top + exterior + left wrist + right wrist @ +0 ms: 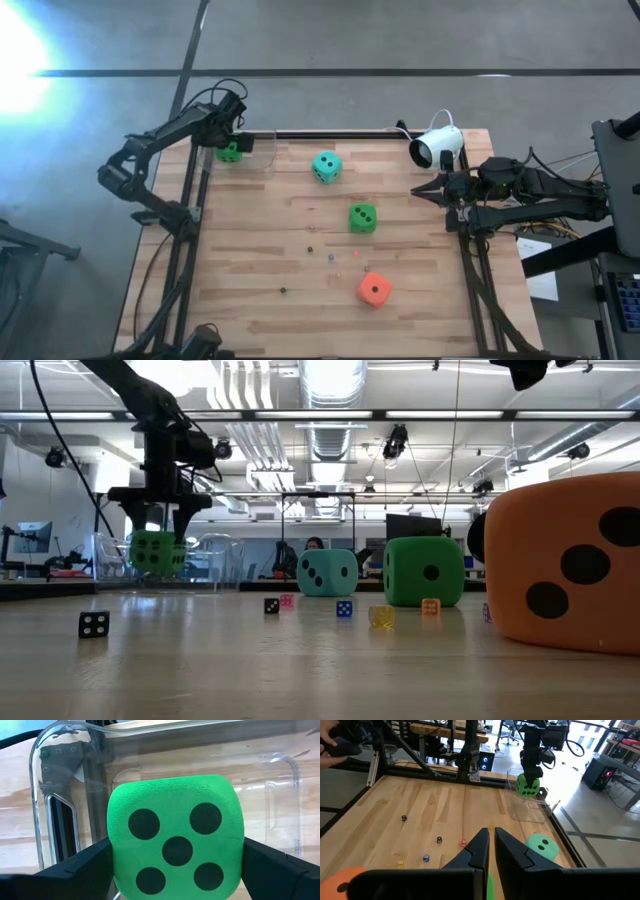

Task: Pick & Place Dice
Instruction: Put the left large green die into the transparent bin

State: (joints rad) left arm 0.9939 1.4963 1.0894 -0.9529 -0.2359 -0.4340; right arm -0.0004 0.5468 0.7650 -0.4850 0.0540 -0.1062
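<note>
two dark jointed arms with black cables, each ending in a matte black two-fingered claw (160,525)

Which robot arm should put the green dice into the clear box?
Left, most likely. The left gripper already holds a green die between its fingers, right above the clear box. The right gripper waits at the table's far edge, holding nothing.

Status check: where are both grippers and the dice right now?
Left gripper grips a green die above the clear bin. Right gripper shut, idle at table's right edge. Teal die, second green die, orange die on table. Path clear.
</note>
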